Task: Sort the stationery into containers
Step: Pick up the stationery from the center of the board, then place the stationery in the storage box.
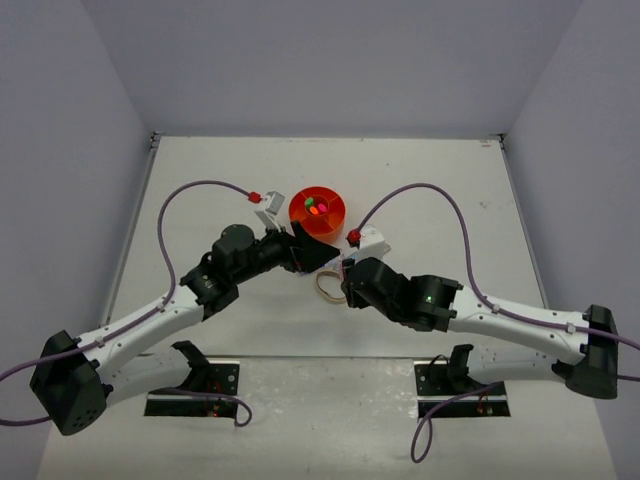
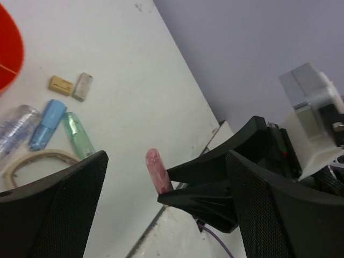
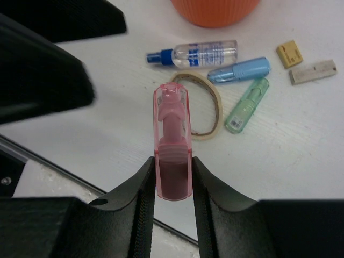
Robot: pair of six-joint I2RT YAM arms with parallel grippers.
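My right gripper (image 3: 173, 177) is shut on a pink mini marker (image 3: 172, 134) and holds it above the table. On the table below lie a tan rubber band (image 3: 215, 107), a blue marker (image 3: 239, 70), a green marker (image 3: 246, 105), a blue-tipped clear spray bottle (image 3: 193, 54) and two tan blocks (image 3: 289, 54). The orange organizer (image 1: 317, 210) stands just beyond them and holds several highlighters. My left gripper (image 2: 166, 209) is open and empty. It faces the pink marker (image 2: 157, 169), which stands between its wide-spread fingers.
Both grippers meet close together in front of the organizer (image 3: 215, 11) in the top view, left gripper (image 1: 310, 255) beside right gripper (image 1: 338, 265). The table's near edge and the arm mounts (image 1: 195, 385) lie in front of them.
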